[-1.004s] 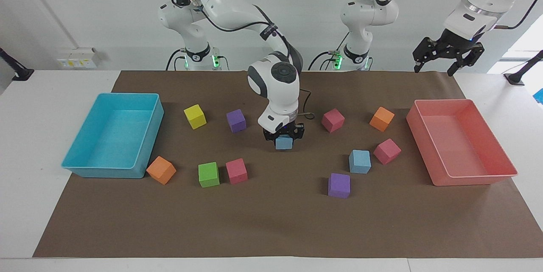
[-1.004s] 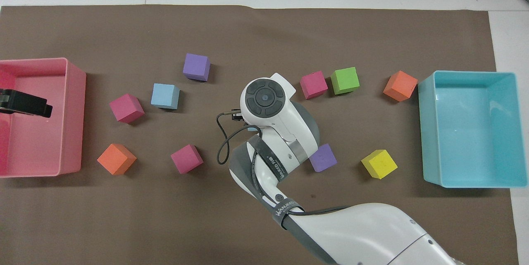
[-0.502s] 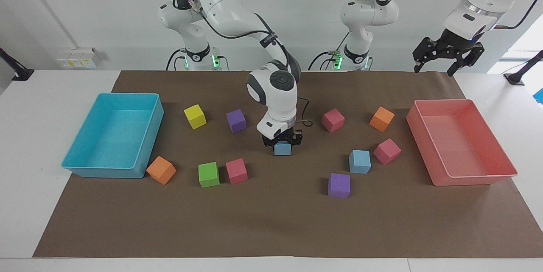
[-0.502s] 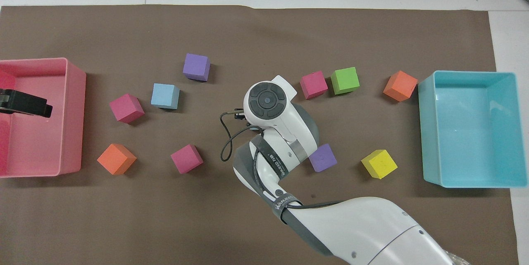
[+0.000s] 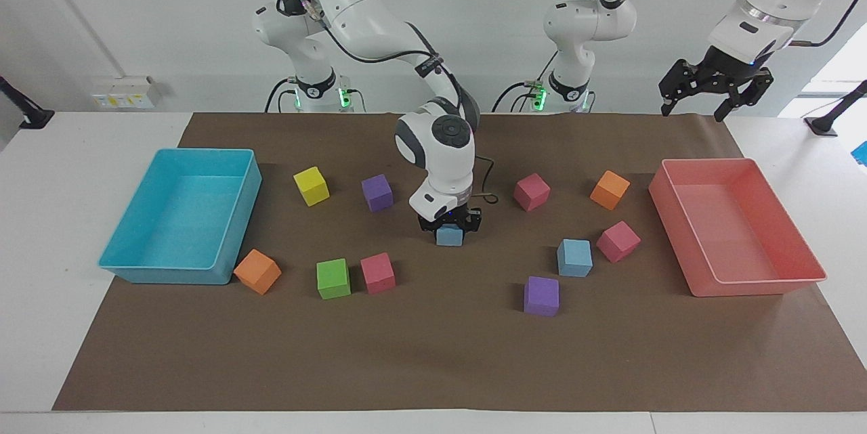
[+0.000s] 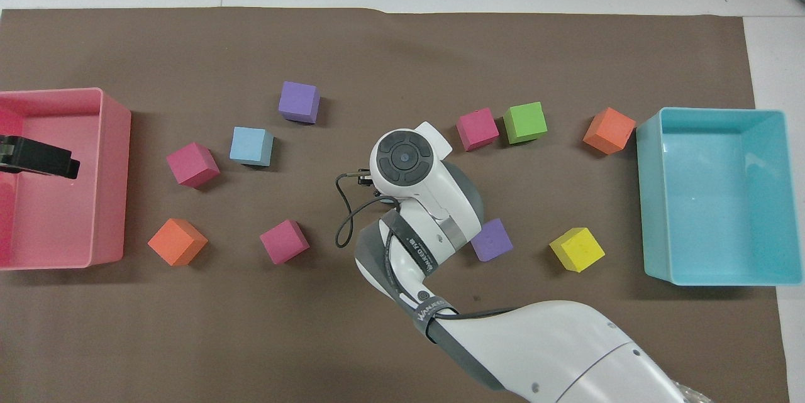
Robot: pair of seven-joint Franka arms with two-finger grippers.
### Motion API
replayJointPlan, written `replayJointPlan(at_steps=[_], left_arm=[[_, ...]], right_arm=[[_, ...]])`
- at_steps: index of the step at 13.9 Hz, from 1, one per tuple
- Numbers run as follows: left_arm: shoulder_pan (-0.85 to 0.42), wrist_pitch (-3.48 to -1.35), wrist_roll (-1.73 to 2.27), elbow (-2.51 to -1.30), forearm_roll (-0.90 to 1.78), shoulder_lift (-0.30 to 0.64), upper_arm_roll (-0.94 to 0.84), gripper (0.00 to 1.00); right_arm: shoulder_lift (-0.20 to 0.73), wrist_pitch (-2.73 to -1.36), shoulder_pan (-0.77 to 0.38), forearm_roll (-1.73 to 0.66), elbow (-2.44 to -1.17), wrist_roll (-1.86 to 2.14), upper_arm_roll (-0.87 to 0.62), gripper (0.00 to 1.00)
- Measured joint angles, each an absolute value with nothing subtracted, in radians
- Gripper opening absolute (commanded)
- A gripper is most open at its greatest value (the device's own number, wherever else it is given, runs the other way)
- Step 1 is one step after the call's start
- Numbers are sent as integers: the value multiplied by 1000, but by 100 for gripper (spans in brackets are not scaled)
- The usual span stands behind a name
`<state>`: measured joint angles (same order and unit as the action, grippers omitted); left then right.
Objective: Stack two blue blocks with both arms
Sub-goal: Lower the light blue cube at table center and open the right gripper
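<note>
Your right gripper (image 5: 450,229) at frame centre has its fingers gripping one blue block (image 5: 449,235); the other block (image 5: 574,257) lies lower right, far from the waiting, open left gripper (image 5: 712,90).

Bright, even light falls from overhead, so the cubes cast only short, soft shadows on the brown mat (image 5: 433,353). A window (image 5: 836,68) at the left arm's end blows out to white. Both views are sharp, with faint sheen inside the turquoise tray (image 6: 714,139).
</note>
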<state>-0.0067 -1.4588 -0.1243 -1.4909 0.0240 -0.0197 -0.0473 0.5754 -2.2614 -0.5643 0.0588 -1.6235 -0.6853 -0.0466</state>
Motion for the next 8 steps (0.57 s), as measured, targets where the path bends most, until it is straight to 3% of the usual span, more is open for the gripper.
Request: replayJointPlan(at_steps=[6,8], left_arm=[[-7,-1458,-124,-1491,24,-20,-48,100],[-7,-1458,-124,-1491,24,-20,-49,100]], right_arm=[[575,-2261,-569,74,-1625,-658,-47,5],[575,-2261,-569,74,-1626,-657,-47,18]])
